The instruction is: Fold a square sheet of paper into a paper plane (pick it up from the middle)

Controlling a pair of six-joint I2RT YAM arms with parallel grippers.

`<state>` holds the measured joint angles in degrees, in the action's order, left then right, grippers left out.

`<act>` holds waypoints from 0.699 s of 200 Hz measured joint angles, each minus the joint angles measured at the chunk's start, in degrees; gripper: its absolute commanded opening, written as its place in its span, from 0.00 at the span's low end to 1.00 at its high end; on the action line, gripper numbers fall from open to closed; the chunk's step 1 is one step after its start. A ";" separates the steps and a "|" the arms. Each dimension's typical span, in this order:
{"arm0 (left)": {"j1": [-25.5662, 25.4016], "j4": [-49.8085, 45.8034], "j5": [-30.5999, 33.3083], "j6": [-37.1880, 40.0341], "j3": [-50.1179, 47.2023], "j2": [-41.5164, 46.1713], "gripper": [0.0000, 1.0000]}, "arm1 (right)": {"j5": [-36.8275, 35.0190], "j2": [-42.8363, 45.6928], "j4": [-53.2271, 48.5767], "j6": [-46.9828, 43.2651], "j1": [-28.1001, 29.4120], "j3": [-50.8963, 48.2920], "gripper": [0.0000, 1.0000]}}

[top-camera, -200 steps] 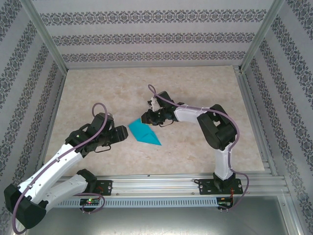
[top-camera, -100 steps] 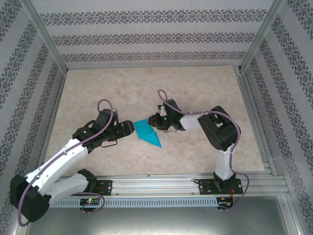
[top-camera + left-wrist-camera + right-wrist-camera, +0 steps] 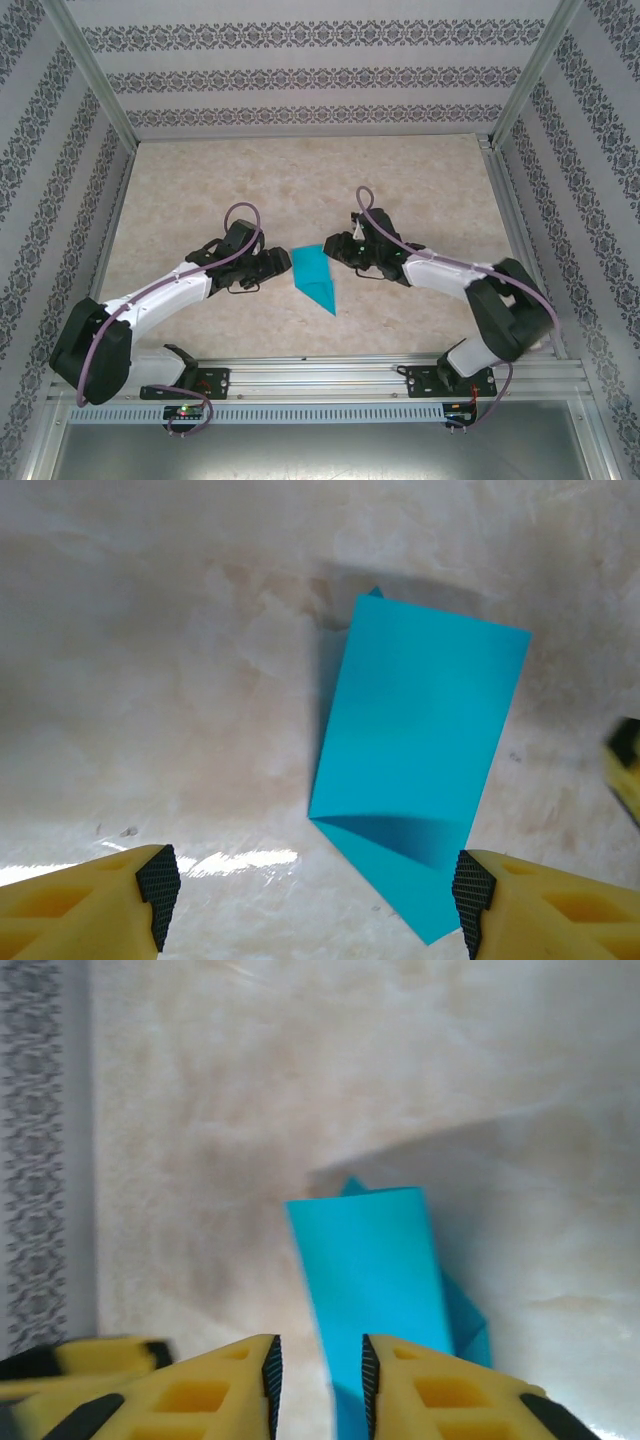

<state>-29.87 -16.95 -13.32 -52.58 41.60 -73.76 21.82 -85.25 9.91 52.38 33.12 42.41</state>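
The teal-blue sheet of paper (image 3: 315,275) lies folded on the table between both grippers. A rectangular panel (image 3: 415,730) sits over a pointed lower part. My left gripper (image 3: 285,262) is just left of it and low over the table. Its jaws (image 3: 315,895) stand wide open, and the paper's pointed end reaches in by the right pad. My right gripper (image 3: 335,250) is at the paper's upper right. Its jaws (image 3: 320,1375) are a narrow gap apart, with the paper's edge (image 3: 375,1270) just ahead of them and nothing pinched.
The marble-look tabletop (image 3: 420,190) is bounded by patterned walls and an aluminium rail (image 3: 330,375) at the near edge. The right gripper's yellow finger (image 3: 625,770) shows at the edge of the left wrist view. The left gripper's finger (image 3: 90,1352) shows in the right wrist view.
Both grippers and the paper have shifted to the right. The paper has turned so that its point aims toward the near edge. The right arm has stretched out low to the right.
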 measured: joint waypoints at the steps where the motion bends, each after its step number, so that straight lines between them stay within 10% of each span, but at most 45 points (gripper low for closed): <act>1: 0.00 0.11 -0.02 -0.02 0.02 -0.02 0.75 | 0.22 0.42 -0.20 -0.52 0.04 0.07 0.22; 74: 0.00 3.32 -0.07 -0.57 0.02 -2.01 0.76 | 4.79 4.52 -10.21 -10.93 10.43 0.48 0.13; 140: 0.04 5.75 -2.99 -0.68 0.02 -5.20 0.76 | 4.87 -3.58 -10.29 -12.09 8.35 0.28 0.15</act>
<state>-29.82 -11.20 -16.32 -53.25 41.63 -78.96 26.70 -88.84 -0.38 40.29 41.47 42.70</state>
